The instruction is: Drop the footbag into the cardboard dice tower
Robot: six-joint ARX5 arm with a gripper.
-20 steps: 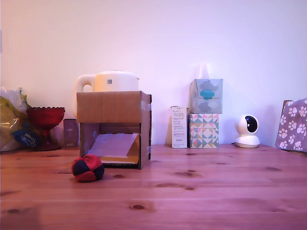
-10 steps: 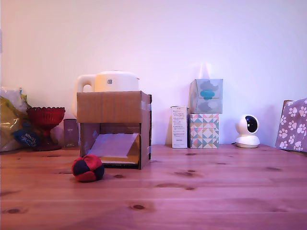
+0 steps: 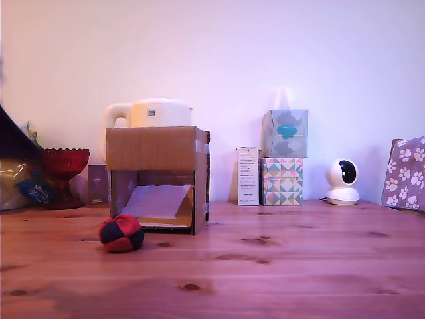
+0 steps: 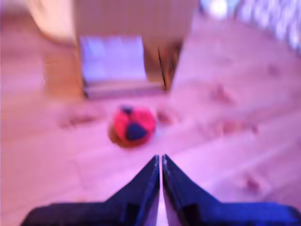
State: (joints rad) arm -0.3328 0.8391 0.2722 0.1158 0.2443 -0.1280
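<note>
The knotty wooden table (image 3: 299, 266) carries the footbag (image 3: 121, 233) nearest, the cardboard dice tower (image 3: 157, 149) just behind it, a red goblet (image 3: 64, 169) far at the exterior view's left, and a white camera (image 3: 342, 181) far at its right.

1. Your footbag (image 3: 121, 233) is red and dark navy panels.
2. The cardboard dice tower (image 3: 153, 149) is plain brown outside, pale inside.
3. The gripper (image 4: 161, 160) you're driving looks dark blue.
4. Goblet (image 3: 64, 163) is deep red, kettle (image 3: 156, 113) creamy white.
5. You've also got a tissue box (image 3: 282, 181) in pastel triangles and a purple cloth (image 3: 405, 173) with white paw prints.
</note>
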